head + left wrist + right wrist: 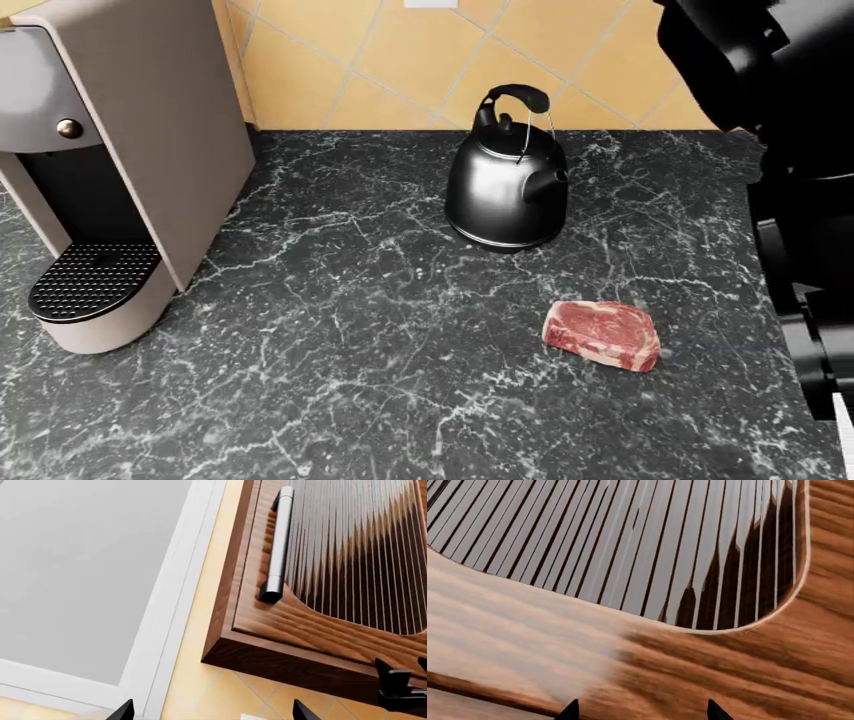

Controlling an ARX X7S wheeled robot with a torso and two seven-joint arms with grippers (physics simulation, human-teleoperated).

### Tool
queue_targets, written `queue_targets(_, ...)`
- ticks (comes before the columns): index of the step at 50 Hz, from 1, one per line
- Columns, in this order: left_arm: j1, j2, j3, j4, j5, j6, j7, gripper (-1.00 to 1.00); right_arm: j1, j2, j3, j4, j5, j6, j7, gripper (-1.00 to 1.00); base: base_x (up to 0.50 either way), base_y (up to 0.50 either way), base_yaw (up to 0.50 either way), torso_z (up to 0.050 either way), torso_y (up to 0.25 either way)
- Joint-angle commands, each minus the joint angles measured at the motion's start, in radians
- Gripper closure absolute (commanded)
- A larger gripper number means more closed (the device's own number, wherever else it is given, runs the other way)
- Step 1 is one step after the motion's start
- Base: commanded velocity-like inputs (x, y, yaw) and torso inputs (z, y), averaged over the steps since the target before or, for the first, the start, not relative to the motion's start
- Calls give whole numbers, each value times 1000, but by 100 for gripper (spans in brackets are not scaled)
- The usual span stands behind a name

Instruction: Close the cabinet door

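Right claw (639, 711): two dark tips at the edge of the right wrist view, set apart and gripping nothing, close against the wooden face of the cabinet door (714, 675); contact not certain.
Left claw (210, 711): tips likewise spread and empty, below the door's lower corner, apart from the wood.
Cabinet door: up on the wall above the tabletop (374, 340), beside a white window frame (170, 605), out of the head view; ribbed glass panel (627, 545) set in a dark wood frame.
Handle (279, 545): metal bar, long axis running along the door's edge nearest the window frame, untouched.
Step in hand: likely the right claw pushing on the door face; whether ajar or nearly flush cannot be told.
Next move: steady push square into the panel's wooden rail, off the glass.
Far below: kettle (507, 180), steak (603, 334), coffee machine (127, 150), not involved.
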Motion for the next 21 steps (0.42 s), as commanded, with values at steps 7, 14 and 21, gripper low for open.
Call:
queue_targets(7, 1, 12, 6, -9, 6, -4, 8, -100, -86, -16, -72, 421, 226, -14, -60, -100, 4, 1, 3, 0, 0)
queue_targets(14, 9, 9, 1, -5, 7, -1, 5, -100, -91, 6, -65, 299, 253, 30, -30, -100, 2, 1, 1, 0, 0)
queue_targets(21, 27, 5, -7, -5, 14, 9, 5, -100, -98, 19, -62, 256, 263, 43, -21, -100, 3, 0, 1, 0, 0)
